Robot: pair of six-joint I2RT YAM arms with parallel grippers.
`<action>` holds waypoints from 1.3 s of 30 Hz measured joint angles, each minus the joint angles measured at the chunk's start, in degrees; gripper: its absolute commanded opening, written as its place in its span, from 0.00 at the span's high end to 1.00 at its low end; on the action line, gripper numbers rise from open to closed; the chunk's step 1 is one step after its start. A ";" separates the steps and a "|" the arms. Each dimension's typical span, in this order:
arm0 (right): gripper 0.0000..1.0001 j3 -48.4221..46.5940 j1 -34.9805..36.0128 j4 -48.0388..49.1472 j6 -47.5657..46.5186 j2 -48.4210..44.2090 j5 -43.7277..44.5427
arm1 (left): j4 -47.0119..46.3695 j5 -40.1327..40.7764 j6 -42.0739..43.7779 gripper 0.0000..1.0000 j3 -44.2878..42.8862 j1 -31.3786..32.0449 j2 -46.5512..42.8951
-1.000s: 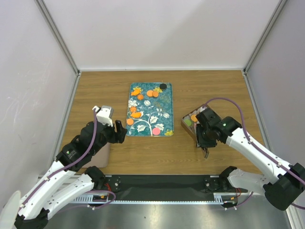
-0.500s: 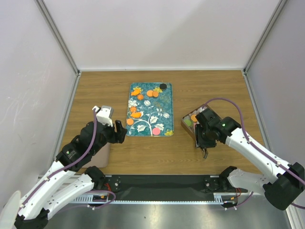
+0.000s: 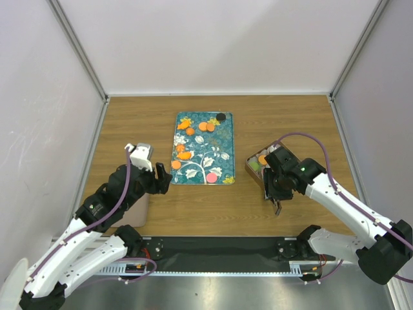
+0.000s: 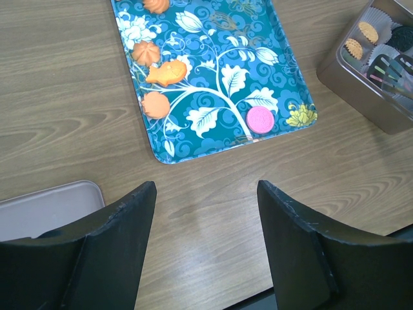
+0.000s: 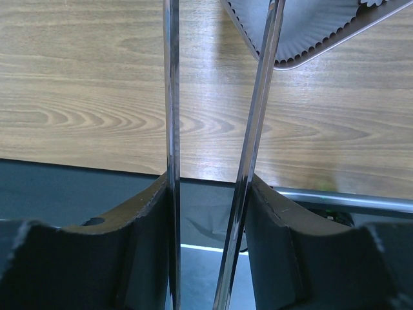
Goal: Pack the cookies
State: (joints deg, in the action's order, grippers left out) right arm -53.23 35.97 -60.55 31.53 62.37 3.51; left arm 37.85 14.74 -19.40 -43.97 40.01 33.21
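Observation:
Cookies lie on the teal tray [image 3: 219, 152]: orange ones [image 3: 202, 126], a black one [image 3: 221, 117], a pink one [image 3: 211, 177]. The left wrist view shows the pink cookie [image 4: 261, 119] and orange cookies [image 4: 155, 103] on the tray [image 4: 213, 139]. A small box [image 3: 253, 173] right of the tray holds cookies in paper cups [image 4: 353, 46]. My left gripper [image 3: 161, 179] is open and empty over bare wood, near side of the tray [image 4: 206, 194]. My right gripper [image 3: 278, 205] holds metal tongs [image 5: 170, 97], just near side of the box [image 5: 322, 45]; its own view [image 5: 210, 187] hides the tong tips.
A flat pale lid [image 4: 45, 206] lies by the left arm, near the table's front edge [image 3: 139, 210]. The black base rail [image 5: 77, 187] runs just below the right gripper. White walls close in the table on three sides.
My right gripper with the tongs has opened slightly. The left arm and the cookies have not moved.

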 measured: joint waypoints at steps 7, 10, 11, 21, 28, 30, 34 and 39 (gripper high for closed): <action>0.52 -0.02 0.00 -0.04 0.00 0.00 -0.13 | 0.00 0.00 0.00 0.30 0.00 0.00 -0.22; 0.52 -0.02 0.00 -0.20 0.00 0.00 -0.13 | 0.00 0.00 0.00 0.30 0.00 0.00 -0.26; 0.52 -0.02 0.00 -0.31 0.00 0.00 -0.11 | 0.00 0.00 0.00 0.30 0.00 0.00 -0.26; 0.52 -3.43 -0.22 -2.47 -0.02 -0.02 0.46 | 0.00 0.00 0.00 0.30 0.00 0.00 -0.66; 0.53 -9.33 -0.22 -1.79 -0.24 1.31 -0.20 | 0.00 0.04 0.00 0.31 0.00 0.00 -0.70; 0.53 -12.04 -0.20 0.04 -0.28 3.76 -1.16 | 0.00 0.11 0.00 0.31 0.00 0.00 -0.72; 0.54 -20.35 0.48 7.08 -0.70 13.79 -3.37 | 0.11 0.70 -0.04 0.31 0.00 0.00 -1.95; 0.54 -35.19 4.28 15.39 -2.25 30.99 -4.59 | 1.40 2.25 -0.11 0.31 -1.01 0.00 -4.59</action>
State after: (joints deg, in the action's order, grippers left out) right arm -88.42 40.25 -45.17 29.28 93.36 -1.08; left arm 39.24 16.99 -19.51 -44.97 40.01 28.62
